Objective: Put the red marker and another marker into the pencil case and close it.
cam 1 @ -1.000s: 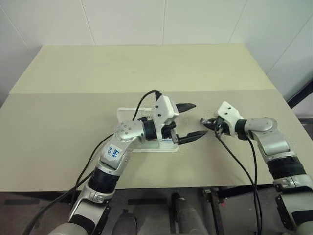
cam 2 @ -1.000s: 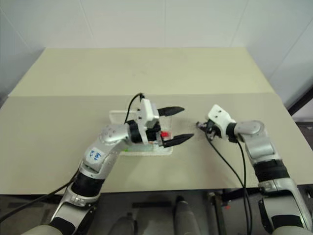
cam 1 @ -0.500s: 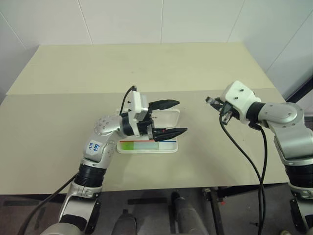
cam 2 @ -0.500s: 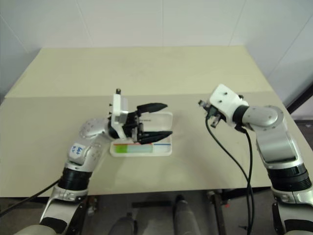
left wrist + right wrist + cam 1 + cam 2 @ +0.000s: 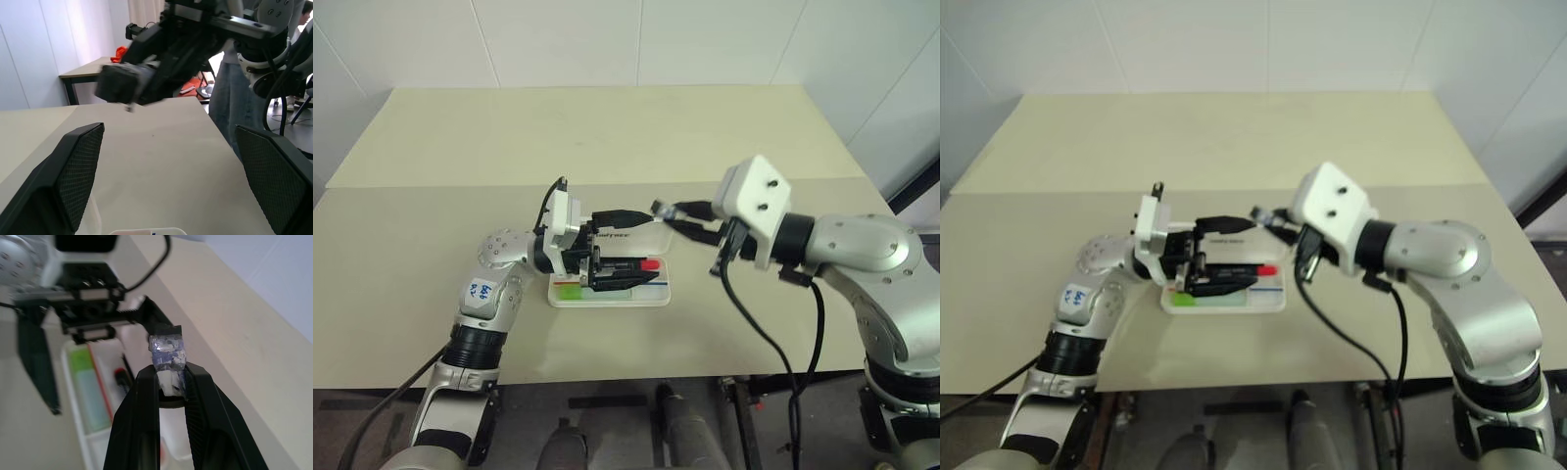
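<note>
Pencil case (image 5: 656, 295): open on the table (image 5: 431, 235), flat white tray near the front edge, lid raised at its far side; red-and-blue stripe along the tray's middle; partly covered by the left gripper.

Red marker (image 5: 646, 264): lying inside the tray, dark body with red tip toward 3 o'clock, just under the left gripper's lower finger.

Coloured strip of the case: flat, green and pale, in the tray's near half, green end toward 9 o'clock, lengthwise along the case.

Left gripper (image 5: 641, 240): fingers spread wide, nothing between them; hovering over the case with tips pointing toward 3 o'clock, one finger above the lid, the other above the tray.

Right gripper (image 5: 668, 210): fingers pressed together on the other marker, whitish-blue with a black end; held above the far right corner of the case, tips toward 9 o'clock, close to the left gripper's upper fingertip; touching it or not cannot be told.

Table: pale beige, a seam running across it behind the case; white wall at 12 o'clock.
</note>
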Robot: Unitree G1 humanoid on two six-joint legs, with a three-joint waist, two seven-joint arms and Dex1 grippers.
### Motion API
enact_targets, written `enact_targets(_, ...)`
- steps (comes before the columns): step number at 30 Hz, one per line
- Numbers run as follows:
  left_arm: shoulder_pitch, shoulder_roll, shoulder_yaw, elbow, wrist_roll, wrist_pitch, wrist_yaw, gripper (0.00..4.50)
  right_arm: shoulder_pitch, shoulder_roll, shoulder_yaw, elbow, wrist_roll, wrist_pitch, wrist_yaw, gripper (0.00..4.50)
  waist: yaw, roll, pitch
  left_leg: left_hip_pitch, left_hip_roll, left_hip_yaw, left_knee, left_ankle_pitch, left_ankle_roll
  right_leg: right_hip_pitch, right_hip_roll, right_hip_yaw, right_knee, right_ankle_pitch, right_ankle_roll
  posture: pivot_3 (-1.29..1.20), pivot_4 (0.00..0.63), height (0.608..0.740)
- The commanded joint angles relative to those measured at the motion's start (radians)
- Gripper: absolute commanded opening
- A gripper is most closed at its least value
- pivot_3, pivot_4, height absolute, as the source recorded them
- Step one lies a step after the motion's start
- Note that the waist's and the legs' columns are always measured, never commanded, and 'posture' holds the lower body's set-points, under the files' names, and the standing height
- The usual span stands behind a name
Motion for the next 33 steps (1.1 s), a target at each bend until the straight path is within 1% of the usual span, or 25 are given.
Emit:
enact_targets(1, 0.001, 0.018, 0.004, 0.018, 0.003, -0.038, -0.031, 4.50, 0.035, -0.013, 0.024, -0.052, 0.040, 0.025, -0.025, 0.35, 0.000, 0.000, 0.000, 0.000, 0.000, 0.000, 0.000, 0.000, 0.000, 0.000, 0.000, 0.000, 0.000, 0.000, 0.000, 0.00, 0.150, 0.740)
enact_targets(4, -0.001, 0.028, -0.007, 0.040, 0.022, -0.066, -0.055, 4.50, 0.089, -0.029, 0.091, -0.036, 0.036, -0.010, -0.020, 0.35, -0.002, 0.000, 0.000, 0.000, 0.000, 0.000, 0.000, 0.000, 0.000, 0.000, 0.000, 0.000, 0.000, 0.000, 0.000, 0.00, 0.150, 0.740)
enact_targets(7, -0.005, 0.031, -0.005, 0.049, 0.022, -0.072, -0.058, 4.50, 0.130, -0.048, 0.130, 0.003, 0.015, -0.060, -0.012, 0.35, -0.003, 0.000, 0.000, 0.000, 0.000, 0.000, 0.000, 0.000, 0.000, 0.000, 0.000, 0.000, 0.000, 0.000, -0.001, 0.00, 0.150, 0.740)
enact_targets(12, 0.000, 0.055, -0.003, 0.067, 0.035, -0.088, -0.077, 4.50, 0.181, -0.094, 0.198, 0.115, -0.035, -0.188, 0.029, 0.35, -0.005, 0.000, 0.000, 0.000, 0.000, 0.000, 0.000, 0.000, 0.001, 0.000, 0.000, 0.000, 0.000, 0.000, -0.001, 0.00, 0.150, 0.740)
enact_targets(18, 0.008, 0.062, -0.005, 0.050, 0.034, -0.082, -0.069, 4.50, 0.144, -0.089, 0.274, 0.265, -0.101, -0.313, 0.076, 0.35, -0.006, 0.000, 0.000, 0.001, 0.000, 0.000, 0.000, 0.000, 0.001, 0.000, 0.000, 0.000, 0.000, -0.001, 0.000, 0.00, 0.150, 0.740)
enact_targets(23, 0.019, 0.061, -0.008, 0.032, 0.031, -0.078, -0.058, 4.50, 0.103, -0.060, 0.322, 0.375, -0.143, -0.389, 0.111, 0.35, -0.005, 0.000, 0.000, 0.000, 0.000, 0.000, 0.000, 0.000, 0.001, 0.000, 0.000, 0.000, 0.000, -0.001, 0.000, 0.00, 0.150, 0.740)
enact_targets(33, 0.035, 0.058, -0.008, 0.003, 0.027, -0.072, -0.027, 4.50, 0.087, -0.039, 0.344, 0.436, -0.180, -0.439, 0.166, 0.35, -0.004, 0.000, 0.000, 0.000, 0.000, 0.000, 0.000, 0.000, 0.001, 0.000, 0.000, -0.001, 0.000, -0.001, 0.000, 0.00, 0.150, 0.740)
